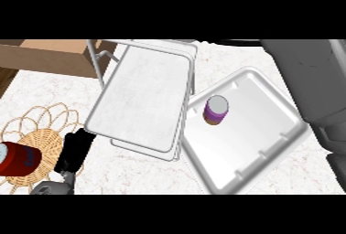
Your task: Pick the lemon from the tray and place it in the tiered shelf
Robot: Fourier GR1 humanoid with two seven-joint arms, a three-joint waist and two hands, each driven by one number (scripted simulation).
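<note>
**Right forearm looms, lemon hard to find**

Only a dark sliver of the right hand showed at the top edge, so its grasp could not be told. No lemon could be made out. A purple can with a grey-white lid sat on the white tray, beside the tiered shelf. The left hand rested open at lower left.

Your robot's body: grey arms, black hand.
You see a black, blocky left hand on a grey wrist; a broad grey right forearm with panel seams.
</note>
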